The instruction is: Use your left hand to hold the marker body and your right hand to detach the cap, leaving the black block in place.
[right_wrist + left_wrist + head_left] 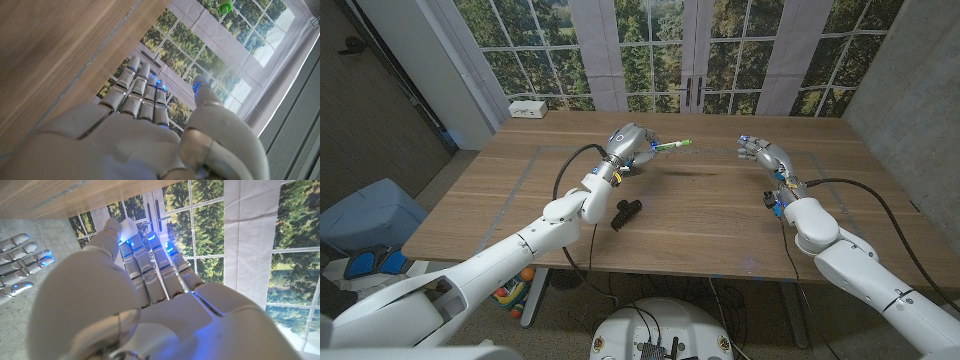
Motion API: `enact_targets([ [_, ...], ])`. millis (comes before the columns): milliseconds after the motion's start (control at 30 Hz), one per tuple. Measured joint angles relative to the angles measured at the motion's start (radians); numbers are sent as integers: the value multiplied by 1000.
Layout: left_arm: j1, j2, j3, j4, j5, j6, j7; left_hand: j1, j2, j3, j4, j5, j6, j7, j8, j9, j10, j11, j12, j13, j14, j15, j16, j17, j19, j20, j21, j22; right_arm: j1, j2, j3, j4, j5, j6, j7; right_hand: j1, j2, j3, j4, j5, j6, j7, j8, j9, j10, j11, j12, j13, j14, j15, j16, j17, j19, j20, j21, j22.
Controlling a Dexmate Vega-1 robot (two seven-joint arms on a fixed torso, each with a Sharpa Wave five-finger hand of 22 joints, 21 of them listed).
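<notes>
Left hand [628, 146] grips the thin white marker with green cap [672, 145] raised above the table, cap toward the empty, spread right hand [765, 155], which must next close in and pinch it; small black block [625, 212] lies near the left forearm.

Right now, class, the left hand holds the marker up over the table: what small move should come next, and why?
Probably bring the right hand toward the marker's green cap. The left hand already grips the marker with the cap pointing at the right hand, which is open and apart from it. The black block lies untouched.
</notes>
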Motion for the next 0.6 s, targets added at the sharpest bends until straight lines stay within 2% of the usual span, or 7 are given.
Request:
enact_targets([
  [167,-11,3,4,5,13,-14,2,0,0,0,0,0,-2,1,1,0,-2,-2,0,0,0,0,0,5,0,0,0,2,-7,-19,2,-40,-18,-34,-4,7,-7,-14,5,-11,4,-4,0,0,4,-4,1,6,17,0,19,19,14,-1,13,2],
  [233,-18,4,8,9,17,-19,2,0,0,0,0,0,-2,1,4,0,-2,-2,0,0,0,0,0,5,0,0,0,2,-8,-23,2,-49,-33,-50,-8,12,-12,-18,1,-14,4,-4,0,0,7,-7,4,9,17,0,26,25,14,-1,14,7],
  [267,-23,4,11,11,21,-24,2,0,0,0,0,0,-2,1,6,0,-2,-2,-1,0,0,0,0,5,0,0,0,2,-8,-27,1,-57,-41,-60,-11,20,-20,-18,1,-14,5,-5,0,0,8,-8,4,9,17,0,27,28,14,-1,14,7],
  [433,-36,5,18,19,34,-39,1,0,0,-4,4,4,-3,0,11,0,-2,-2,3,0,0,0,0,9,5,-5,8,2,-6,-36,-8,-82,-74,-93,-22,81,-18,-15,-8,-14,18,-18,0,5,23,-27,8,14,17,0,47,51,14,-1,20,9],
  [600,-44,5,22,24,43,-49,0,0,0,-7,1,4,-3,0,13,0,-2,-2,4,0,0,0,0,13,5,-5,8,2,5,-45,-22,-106,-111,-124,-28,105,-26,-16,-8,-14,27,-27,8,5,25,-33,8,19,17,0,55,65,11,3,22,11],
])
